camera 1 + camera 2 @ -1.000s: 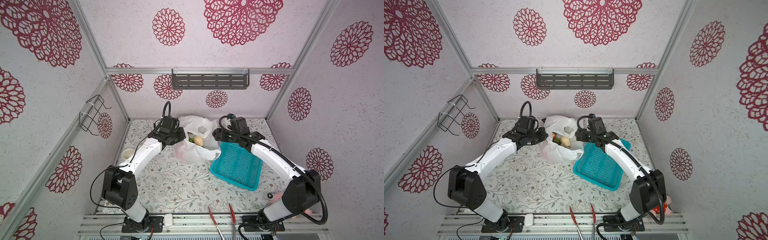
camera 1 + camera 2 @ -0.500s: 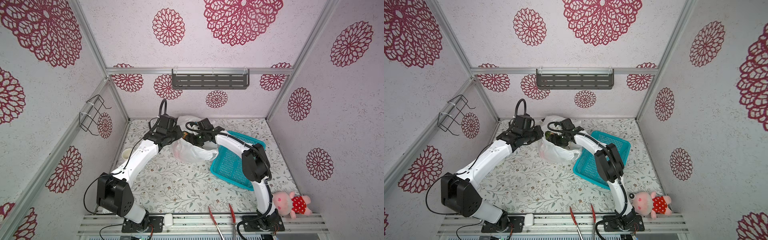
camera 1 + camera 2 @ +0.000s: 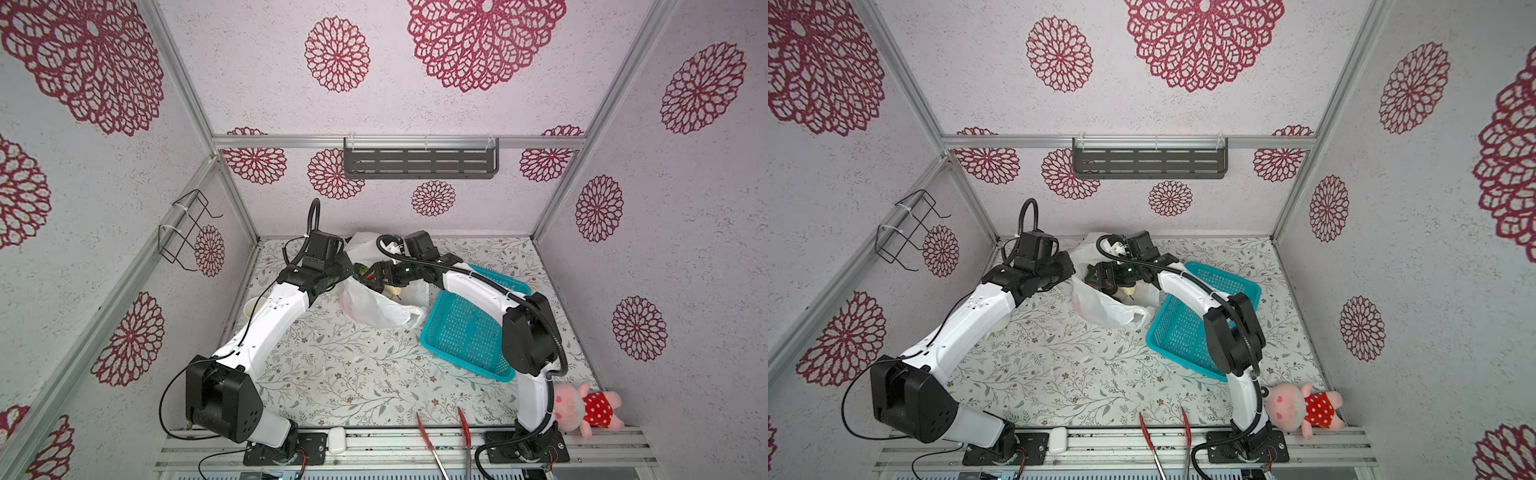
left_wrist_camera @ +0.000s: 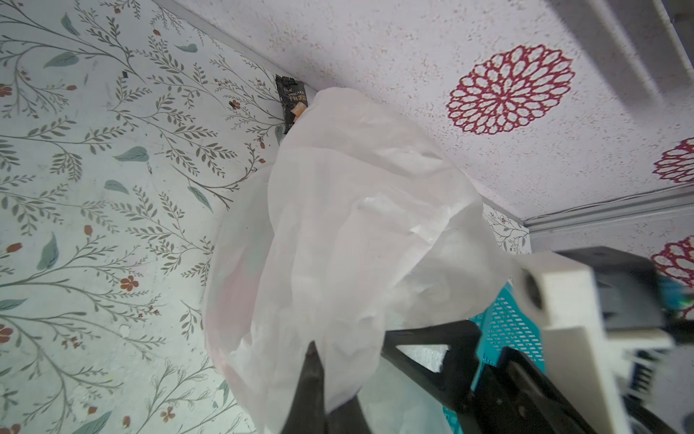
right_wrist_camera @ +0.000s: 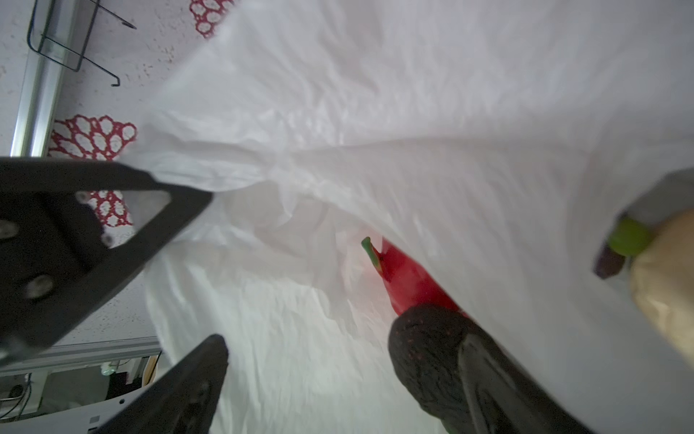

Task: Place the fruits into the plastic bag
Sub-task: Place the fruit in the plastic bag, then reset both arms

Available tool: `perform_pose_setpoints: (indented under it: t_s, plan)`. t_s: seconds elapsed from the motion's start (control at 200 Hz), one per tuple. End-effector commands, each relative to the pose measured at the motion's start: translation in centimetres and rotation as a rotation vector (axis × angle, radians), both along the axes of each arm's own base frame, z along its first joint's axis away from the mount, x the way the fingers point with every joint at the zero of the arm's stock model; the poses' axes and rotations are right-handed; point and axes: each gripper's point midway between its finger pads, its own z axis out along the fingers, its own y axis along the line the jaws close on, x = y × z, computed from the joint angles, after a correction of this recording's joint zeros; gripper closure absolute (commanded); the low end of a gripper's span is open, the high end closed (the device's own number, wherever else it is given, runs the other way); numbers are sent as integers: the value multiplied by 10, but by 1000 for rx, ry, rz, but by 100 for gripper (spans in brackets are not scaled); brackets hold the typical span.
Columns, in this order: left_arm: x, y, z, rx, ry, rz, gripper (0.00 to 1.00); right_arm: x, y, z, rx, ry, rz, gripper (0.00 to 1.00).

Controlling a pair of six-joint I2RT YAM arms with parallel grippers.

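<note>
The plastic bag (image 3: 376, 309) (image 3: 1100, 309) lies crumpled at the back of the table, mouth up. My left gripper (image 3: 348, 271) (image 4: 326, 379) is shut on its rim and holds it up. My right gripper (image 3: 374, 277) (image 3: 1099, 279) (image 5: 338, 375) is inside the mouth, open, with only bag film between its fingers. The dark avocado (image 5: 424, 349) rests against one finger. Deeper in the bag lie the red dragon fruit (image 5: 407, 280), the pale pear (image 5: 668, 289) (image 3: 393, 291), a green round fruit (image 5: 629, 236) and a small dark one (image 5: 608, 265).
A teal basket (image 3: 469, 332) stands tilted right of the bag, under my right arm. A pink plush toy (image 3: 582, 409) lies at the front right. Red tongs (image 3: 432, 440) sit on the front rail, a cup (image 3: 253, 309) by the left arm, a snack packet (image 4: 293, 101) behind the bag.
My right gripper has swung from beside the bag into its mouth, and its jaws have spread wider. The left gripper has kept its hold on the rim.
</note>
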Motion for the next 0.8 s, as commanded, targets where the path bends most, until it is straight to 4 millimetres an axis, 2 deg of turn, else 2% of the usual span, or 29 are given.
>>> perform_pose_setpoints:
  t_s: [0.0, 0.145, 0.305, 0.325, 0.365, 0.4, 0.44, 0.455, 0.47, 0.475, 0.605, 0.715, 0.791]
  plan:
    - [3, 2, -6, 2, 11, 18, 100, -1, -34, 49, -18, -180, -58, 1]
    - [8, -14, -9, -17, 5, -42, 100, 9, -96, 73, -47, -291, -260, 1]
    - [18, -54, -7, -63, -36, -148, 100, 33, -190, 70, -138, -316, -590, 1]
    - [19, -58, -7, -69, -36, -158, 97, 35, -202, 68, -151, -314, -627, 1]
    - [21, -66, -7, -76, -37, -172, 85, 37, -223, 64, -182, -309, -695, 1]
    - [23, -71, -6, -81, -37, -184, 68, 38, -240, 61, -218, -308, -757, 1]
    - [24, -75, -4, -81, -43, -195, 42, 37, -259, 59, -257, -311, -821, 1]
    - [25, -75, -3, -77, -48, -197, 27, 37, -266, 58, -271, -314, -844, 1]
    - [25, -75, -1, -72, -53, -198, 4, 36, -273, 57, -284, -317, -868, 1]
    - [25, -75, 0, -70, -56, -199, 1, 36, -275, 58, -289, -319, -876, 1]
    - [20, -57, 32, 62, -182, -163, 2, 24, -336, 51, -429, -346, -1103, 1]
    - [2, -28, 71, 229, -377, -83, 2, 2, -393, 48, -527, -385, -1353, 1]
    - [-12, 3, 91, 295, -485, 29, 3, -12, -423, 46, -559, -434, -1484, 1]
